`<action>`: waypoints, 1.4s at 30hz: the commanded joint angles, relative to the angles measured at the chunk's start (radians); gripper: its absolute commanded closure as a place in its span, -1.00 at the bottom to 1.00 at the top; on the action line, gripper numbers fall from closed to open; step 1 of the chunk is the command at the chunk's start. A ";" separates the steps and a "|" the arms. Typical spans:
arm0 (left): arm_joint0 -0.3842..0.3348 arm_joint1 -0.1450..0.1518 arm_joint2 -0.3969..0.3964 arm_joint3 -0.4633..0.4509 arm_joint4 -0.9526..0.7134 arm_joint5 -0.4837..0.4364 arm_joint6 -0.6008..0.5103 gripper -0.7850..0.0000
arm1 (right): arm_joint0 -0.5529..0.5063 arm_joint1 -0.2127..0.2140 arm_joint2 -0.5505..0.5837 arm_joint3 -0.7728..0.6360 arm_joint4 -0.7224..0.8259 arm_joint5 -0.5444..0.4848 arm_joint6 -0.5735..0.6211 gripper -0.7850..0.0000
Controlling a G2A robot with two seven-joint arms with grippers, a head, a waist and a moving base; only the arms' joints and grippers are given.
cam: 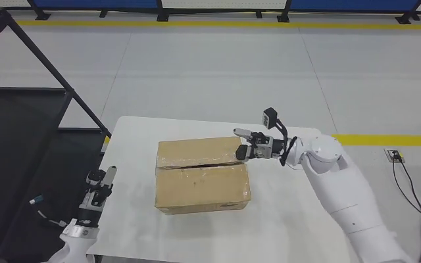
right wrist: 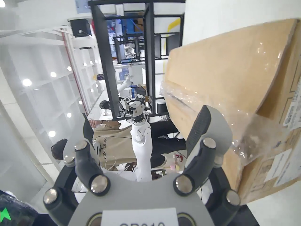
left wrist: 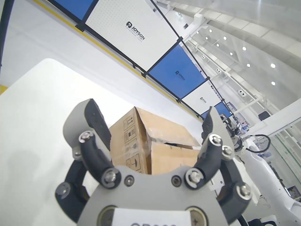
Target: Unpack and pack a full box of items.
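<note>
- The box [cam: 202, 172] is matt brown cardboard.
- Clear tape [right wrist: 244, 130], glossy and crinkled, sits just beside the right fingers [right wrist: 218, 125].
- The left fingers [left wrist: 76, 117] are smooth grey shells with black textured pads [left wrist: 96, 121] and shiny metal screws [left wrist: 215, 139].
- The worktop [cam: 131, 197] is smooth matt white.

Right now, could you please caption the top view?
Right gripper open beside the box; left gripper open at the table edge.

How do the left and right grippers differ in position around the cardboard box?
The right gripper is at the cardboard box's end, by its taped seam; the left gripper is clear of it, near the table's edge. The right gripper is level with the box top; the left gripper faces its side. Both are open and empty.
</note>
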 commanded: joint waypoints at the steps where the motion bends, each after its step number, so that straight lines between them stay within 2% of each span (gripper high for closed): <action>1: -0.002 0.002 -0.002 0.005 -0.012 -0.001 0.003 -1.00 | 0.022 -0.009 -0.026 0.031 0.007 -0.002 0.017 -1.00; 4: -0.005 0.006 -0.007 0.005 -0.026 -0.002 -0.004 -1.00 | 0.042 -0.019 -0.051 0.073 0.014 -0.026 0.047 -1.00; 8: -0.012 0.011 -0.008 0.007 -0.036 0.001 -0.012 -1.00 | 0.049 -0.026 -0.079 0.100 -0.020 -0.039 0.027 -1.00; 20: -0.028 0.025 0.005 0.036 -0.041 0.005 -0.017 -1.00 | 0.034 -0.043 -0.106 0.091 -0.004 -0.068 0.002 -1.00; 25: -0.019 0.030 0.000 0.040 -0.054 -0.003 -0.011 -1.00 | 0.041 -0.054 -0.122 0.101 0.003 -0.074 -0.014 -1.00; 31: 0.003 0.036 -0.014 0.036 -0.073 -0.015 0.004 -1.00 | 0.052 -0.071 -0.149 0.121 0.008 -0.126 -0.012 -1.00; 38: 0.020 0.042 -0.027 0.038 -0.095 -0.027 0.010 -1.00 | 0.081 -0.103 -0.202 0.145 0.000 -0.098 -0.085 -1.00; 42: 0.026 0.046 -0.031 0.044 -0.102 -0.030 0.012 -1.00 | 0.099 -0.123 -0.233 0.160 0.004 -0.104 -0.079 -1.00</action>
